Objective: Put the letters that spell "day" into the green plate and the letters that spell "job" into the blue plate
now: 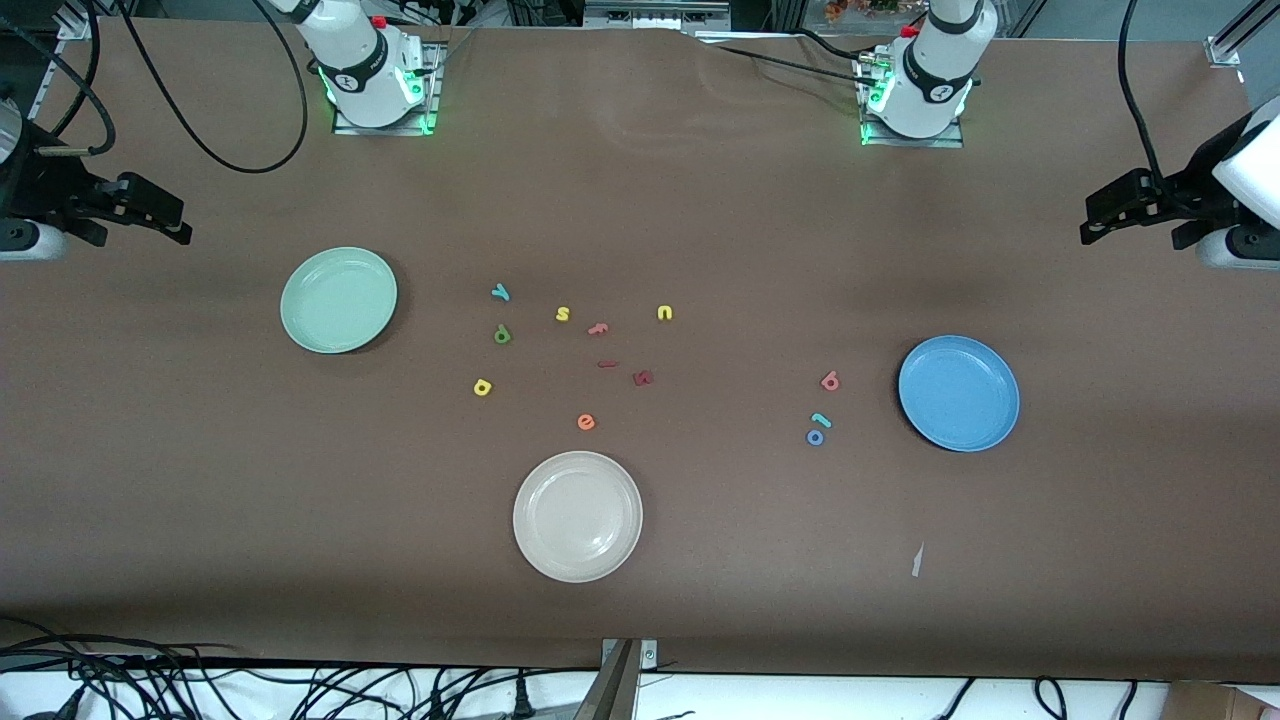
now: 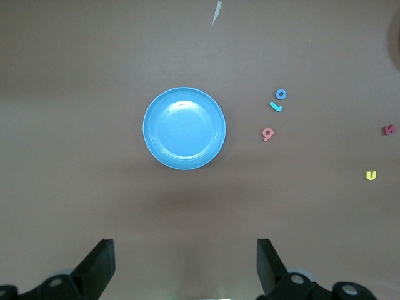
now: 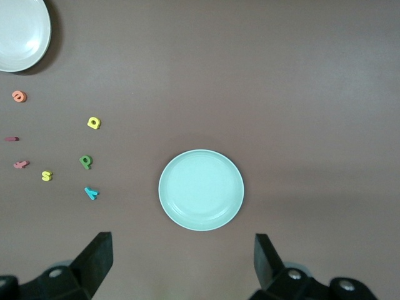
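Both pincers hang wide open and empty: left pincer (image 2: 184, 269) near the blue plate (image 1: 958, 392), right pincer (image 3: 181, 269) near the green plate (image 1: 338, 299). The "job" letters (image 1: 822, 420) lie just beside the blue plate; the "day" letters (image 1: 502, 335) lie near the green plate, toward the tabletop's middle.

Mint-green plate (image 1: 338, 300), blue plate (image 1: 958, 392), cream plate (image 1: 577, 516); brown table (image 1: 700, 200).

Leftover letters and a spare plate

Cream-white plate (image 1: 577, 516) nearest the camera; orange "e" (image 1: 586, 422), yellow "s" (image 1: 562, 314), yellow "u" (image 1: 665, 313), dark red letters (image 1: 642, 377) lie mid-table.
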Action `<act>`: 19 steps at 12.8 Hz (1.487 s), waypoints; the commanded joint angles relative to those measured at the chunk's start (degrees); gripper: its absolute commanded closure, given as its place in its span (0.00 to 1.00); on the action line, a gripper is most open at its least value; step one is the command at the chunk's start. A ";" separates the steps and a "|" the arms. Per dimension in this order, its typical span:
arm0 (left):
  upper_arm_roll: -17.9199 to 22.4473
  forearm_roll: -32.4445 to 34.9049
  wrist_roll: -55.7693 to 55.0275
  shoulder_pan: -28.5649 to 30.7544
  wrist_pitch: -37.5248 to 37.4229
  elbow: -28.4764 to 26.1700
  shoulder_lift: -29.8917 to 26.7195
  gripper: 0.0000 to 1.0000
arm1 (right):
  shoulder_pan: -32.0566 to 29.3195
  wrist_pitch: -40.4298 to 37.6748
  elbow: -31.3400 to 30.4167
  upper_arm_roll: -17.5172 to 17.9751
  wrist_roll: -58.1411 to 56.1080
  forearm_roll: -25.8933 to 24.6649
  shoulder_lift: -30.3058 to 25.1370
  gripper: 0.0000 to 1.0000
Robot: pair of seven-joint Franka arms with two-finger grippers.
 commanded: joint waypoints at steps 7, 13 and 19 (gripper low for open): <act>-0.46 -0.71 0.31 0.58 -0.01 0.75 0.09 0.00 | -0.09 -1.10 1.07 -0.17 -0.83 0.73 0.19 0.00; -0.46 -0.71 0.22 0.58 0.00 0.66 0.00 0.00 | -0.09 -0.40 1.51 0.01 -0.83 0.91 0.54 0.00; -0.46 -0.02 0.22 0.58 0.87 -1.18 -1.41 0.00 | -0.26 -0.93 1.07 -0.52 -1.53 1.17 0.54 0.00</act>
